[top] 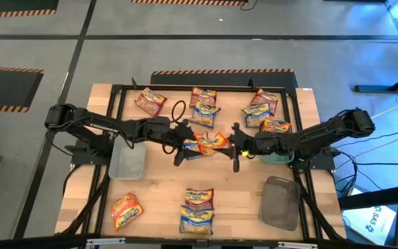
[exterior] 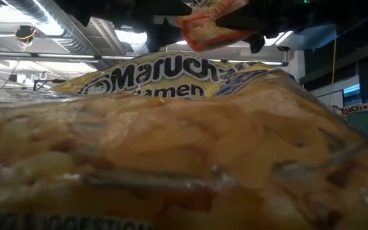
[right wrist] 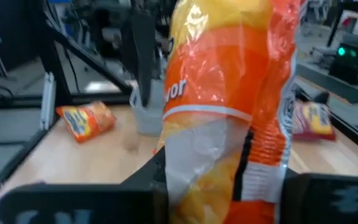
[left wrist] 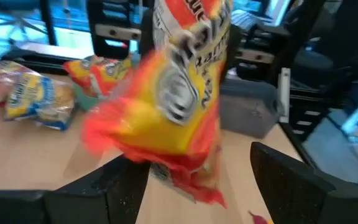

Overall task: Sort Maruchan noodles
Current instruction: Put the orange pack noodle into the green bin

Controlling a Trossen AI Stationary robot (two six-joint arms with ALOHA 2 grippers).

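1. An orange-red noodle packet [top: 211,140] hangs in the air over the middle of the bench [top: 164,200], between the two arms.
2. The right hand [top: 235,146] is clenched on one end of that packet; its wrist view shows the packet gripped between its fingers.
3. The left hand [top: 179,144] stands released, its fingers spread either side of the packet's other end; whether they touch it is hard to tell, as the picture is blurred.
4. I judge this a hand-over, with the packet not yet sorted.
5. Sorting looks barely begun: the clear tray [top: 126,161] and the grey tray hold no packets, and the teal tray holds an orange one.
6. Left to do: loose packets along the far side [top: 203,104], one at the near left corner [top: 126,209], and a pile at the near middle [top: 197,209].
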